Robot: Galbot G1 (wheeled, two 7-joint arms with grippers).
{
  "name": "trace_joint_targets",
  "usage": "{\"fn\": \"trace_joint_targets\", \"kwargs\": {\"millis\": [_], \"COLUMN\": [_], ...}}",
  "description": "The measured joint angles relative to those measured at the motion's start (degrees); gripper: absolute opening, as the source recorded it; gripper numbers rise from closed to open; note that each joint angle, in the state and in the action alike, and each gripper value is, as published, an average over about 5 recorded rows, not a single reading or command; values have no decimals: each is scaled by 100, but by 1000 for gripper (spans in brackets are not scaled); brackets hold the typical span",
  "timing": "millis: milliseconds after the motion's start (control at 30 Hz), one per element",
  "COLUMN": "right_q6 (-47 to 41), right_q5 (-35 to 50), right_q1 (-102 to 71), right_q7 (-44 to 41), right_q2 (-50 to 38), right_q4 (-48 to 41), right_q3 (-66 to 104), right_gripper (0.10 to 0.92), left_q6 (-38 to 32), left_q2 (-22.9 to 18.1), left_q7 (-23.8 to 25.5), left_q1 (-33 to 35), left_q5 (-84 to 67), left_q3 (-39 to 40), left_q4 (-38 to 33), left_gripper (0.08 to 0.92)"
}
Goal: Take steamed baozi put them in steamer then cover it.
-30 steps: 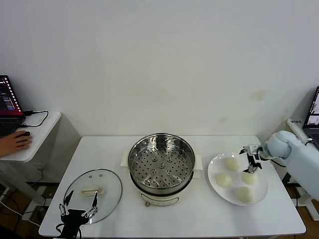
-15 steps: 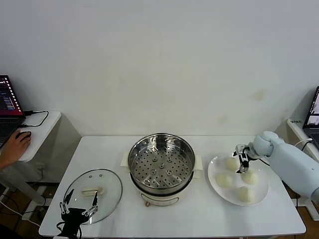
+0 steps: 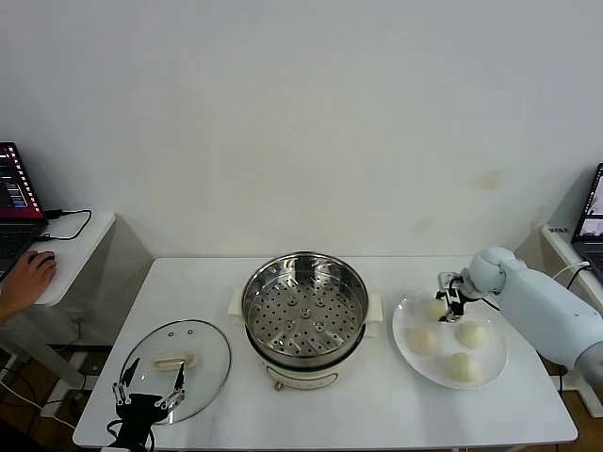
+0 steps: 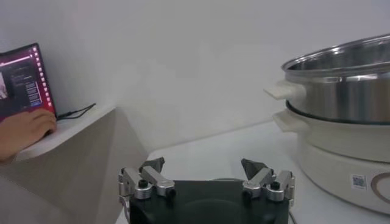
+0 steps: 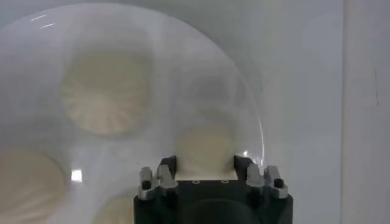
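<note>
Left gripper: the left gripper (image 3: 148, 388) sits at the near edge of the white table (image 3: 377, 414), fingers spread wide with nothing between them; in the left wrist view (image 4: 206, 173) the two fingertips stand well apart.
Cover: the cover (image 3: 174, 367) lies flat on the table just beyond the left gripper, its cream-white handle (image 3: 173, 360) just ahead of the spread fingertips, apart from them.
Steamer: the steamer (image 3: 304, 316) stands mid-table, well to the right of the left gripper and between the two grippers; its perforated tray is bare. In the left wrist view its steel wall and cream base (image 4: 341, 140) rise close by on the gripper's right.
Plate: a white plate (image 3: 408, 360) lies to the right of the steamer, just apart from its side handle, under the right gripper.
Steamed baozi: four steamed baozi (image 3: 424, 341) lie on the plate; one (image 3: 433, 309) sits directly under the right gripper, the other three nearer the table's front edge.
Right gripper: the right gripper (image 3: 450, 303) points down over the far part of the plate; in the right wrist view (image 5: 206, 170) its fingers are either side of one bun (image 5: 206, 149), and whether they touch it cannot be told.
Side table: beyond and left of the left gripper, a person's hand (image 3: 26, 274) rests on a small side table (image 3: 80, 247) beside a laptop (image 3: 16, 193).
</note>
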Motion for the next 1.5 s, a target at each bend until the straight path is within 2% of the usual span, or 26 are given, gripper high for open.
{"fn": "trace_joint_targets", "kwargs": {"millis": [333,600,800,1000,1500], "right_q6": [-97,-87,47,368,1422], "right_q5": [749,1794,2439,2703,2280], "right_q1": [999,2356,3127,3478,3643], "right_q7": [-37,61,161,284,513], "right_q2": [-545,-498,-76,557,2123], "right_q4": [848,1532,1814,1847,1540], "right_q3": [-660,-1605,-2317,-2846,-3704], "right_gripper": [593,594,594,595,597], "left_q6": [-10,-85,-169,-210,-308], "left_q2": [25,31,46,32,-37], "left_q7": [35,52,61,59,54], "left_q1": [13,8,-38,-95,-155], "left_q5": [-149,-407,-528,-556,-551], "left_q3": [80,73,50,40,27], "left_q4": [-4,42,110,174,192], "left_gripper": [823,823,823,823,823]}}
